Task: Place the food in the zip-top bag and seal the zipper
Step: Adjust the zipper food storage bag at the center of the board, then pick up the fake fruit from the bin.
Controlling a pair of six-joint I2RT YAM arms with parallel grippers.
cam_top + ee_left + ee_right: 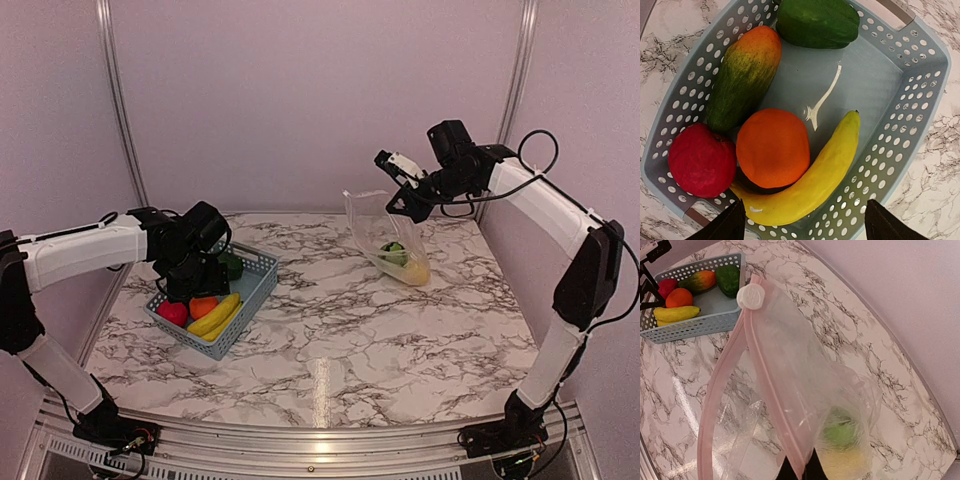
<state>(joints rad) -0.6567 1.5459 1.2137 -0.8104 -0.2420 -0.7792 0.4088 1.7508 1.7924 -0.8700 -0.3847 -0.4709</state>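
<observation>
Fruit bagging in progress
Clamped on the zipper (pixel 760 380), the right hand (pixel 400 205) holds the zip-top bag (pixel 385 235) mouth-up for loading; the left hand (pixel 190 272), wide open and empty, hovers over the basket (pixel 262 268) to pick fruit.

Soft, even light all round me; glare streaks the table (pixel 320 388) and basket (pixel 867 87) floor; the near bag (pixel 790 390) blurs.

Left wrist view: left gripper (pixel 802 229) was cut by the bottom edge; only two dark fingertips (pixel 729 226) showed. Green piece (pixel 817 22) was clipped at the top edge. Dark object (pixel 752 184) under the orange (pixel 772 147) was mostly hidden and could not be identified.

Right wrist view: right gripper (pixel 799 471) was a dark sliver behind the zipper (pixel 769 385). Contents of the zip-top bag (pixel 805 355) were blurred: a green shape (pixel 840 432) and a yellow shape (pixel 842 462), kind undetermined.
</observation>
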